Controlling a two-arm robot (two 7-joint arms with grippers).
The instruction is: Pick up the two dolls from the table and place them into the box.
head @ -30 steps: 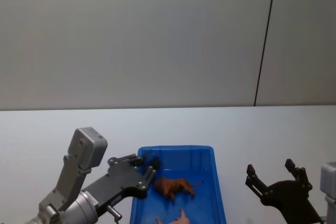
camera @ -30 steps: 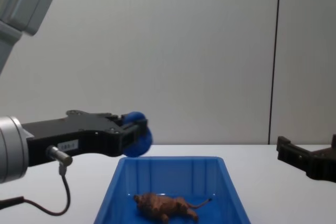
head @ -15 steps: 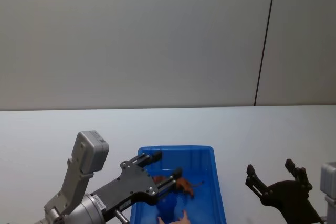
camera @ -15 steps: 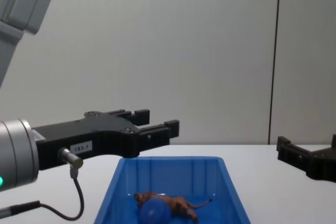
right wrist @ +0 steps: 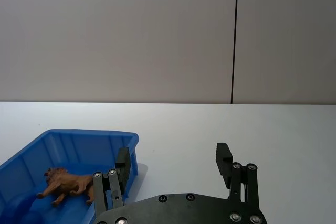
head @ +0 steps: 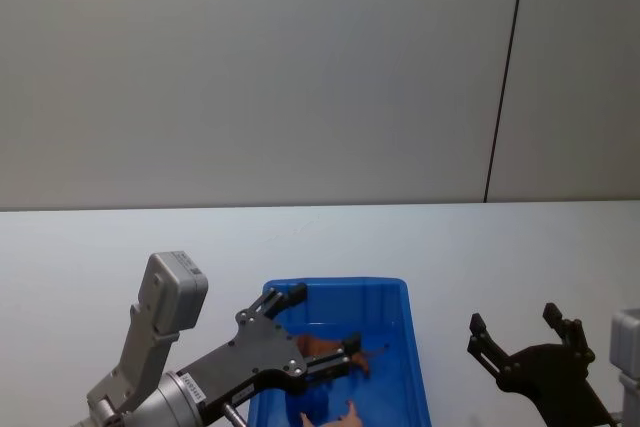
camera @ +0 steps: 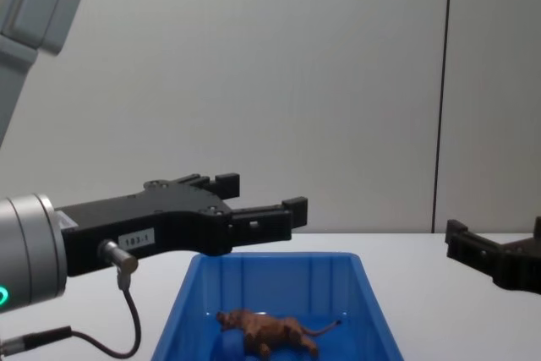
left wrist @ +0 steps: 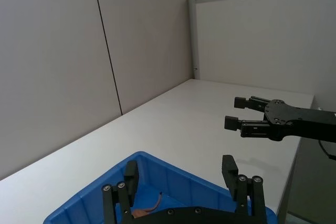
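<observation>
The left gripper [camera: 258, 200] is hovering above the bright blue rectangular plastic box [camera: 355, 272], its fingers spread wide and gripping nothing. Down on the box floor, the shaggy brown plastic lion doll [camera: 266, 332] is lying on its side, thin tail pointing toward the right wall. The head view is showing a pale pink plastic pig doll [head: 340, 417] in the near end of the same box, just beside the lion (it is cut off by the picture's lower edge). So both dolls are lying inside the box, and the placing step looks finished. The right gripper [head: 525, 332] is waiting over the white table [head: 520, 247], right of the box, fingers apart and empty. What the next move probably calls for is lifting the left arm clear of the box rim without brushing it.
</observation>
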